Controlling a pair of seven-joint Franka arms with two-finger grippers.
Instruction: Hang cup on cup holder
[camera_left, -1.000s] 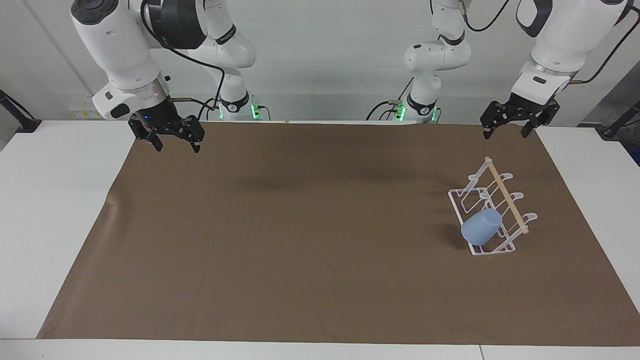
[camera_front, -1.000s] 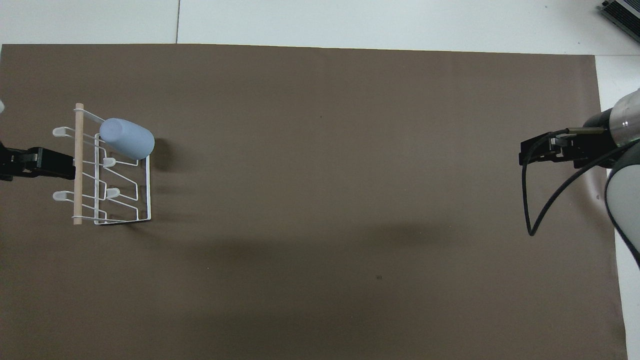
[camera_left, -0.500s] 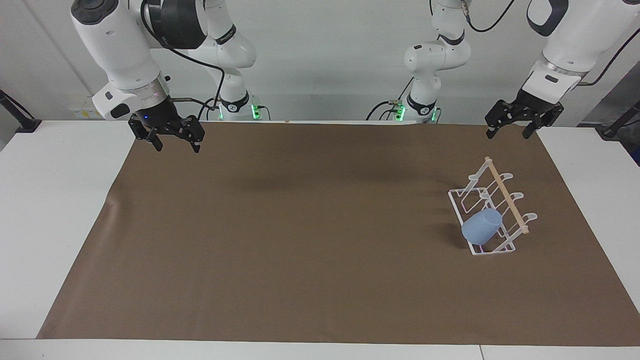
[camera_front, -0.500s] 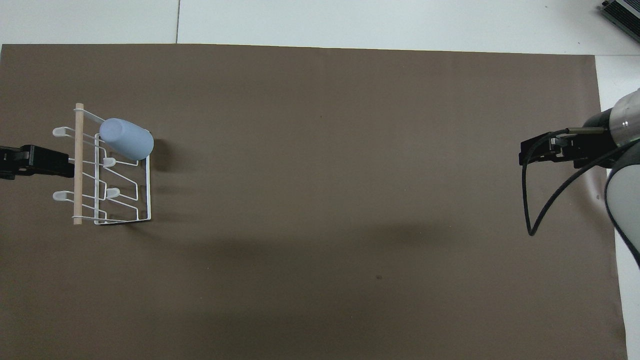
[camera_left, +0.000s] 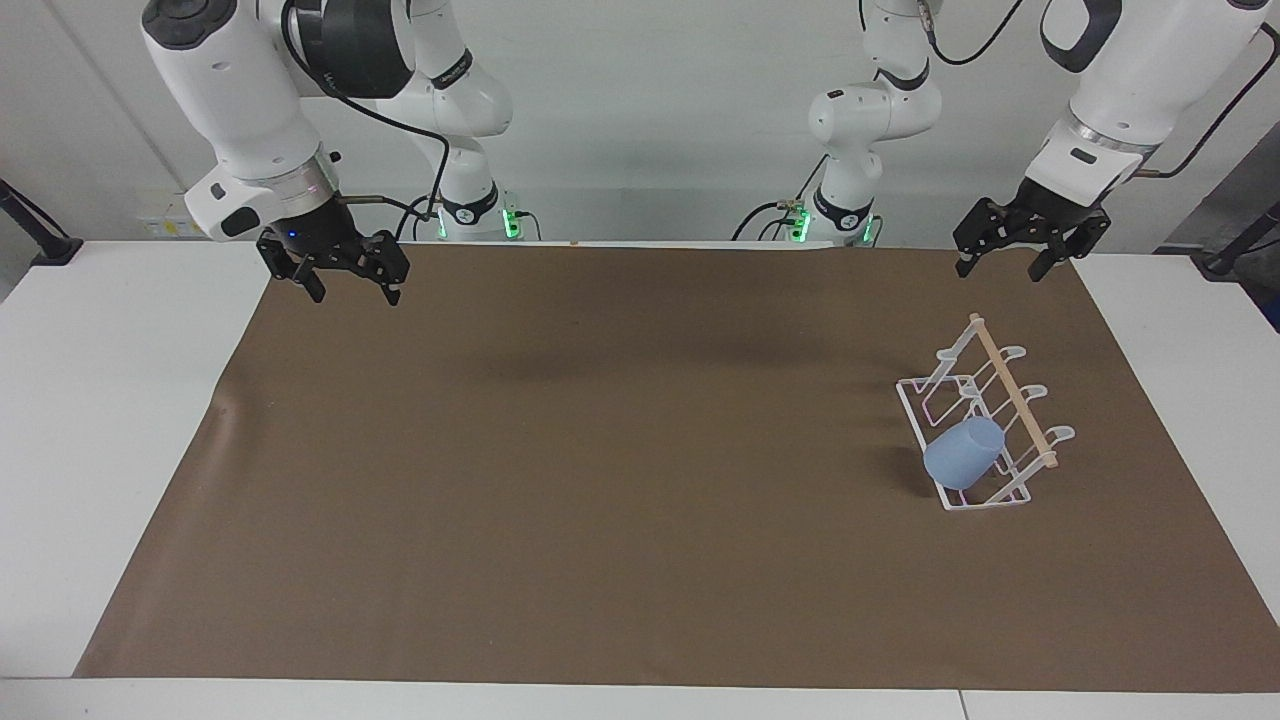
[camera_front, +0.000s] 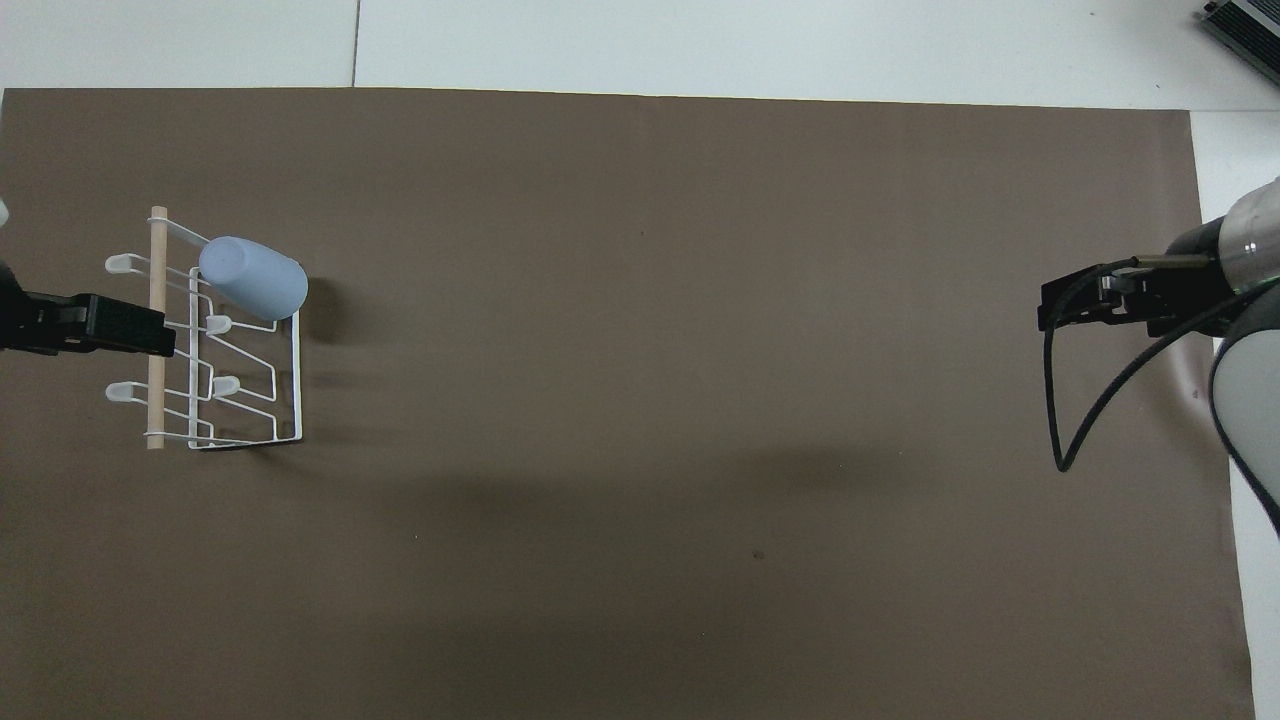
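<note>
One cup (camera_left: 963, 453) — hung on the one cup holder (camera_left: 1000, 400). My two tools — left tool (camera_left: 1002, 263) above the holder, right tool (camera_left: 353, 290) well apart — both spread, empty.

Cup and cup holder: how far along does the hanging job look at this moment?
Done, by the look of it: the cup sits tilted on a prong of the cup holder, at the rack's end farthest from the robots. In hand: nothing. The left gripper is open and raised over the mat's edge, clear of the rack; the right gripper waits open at its own end. Nothing visible is left.
</note>
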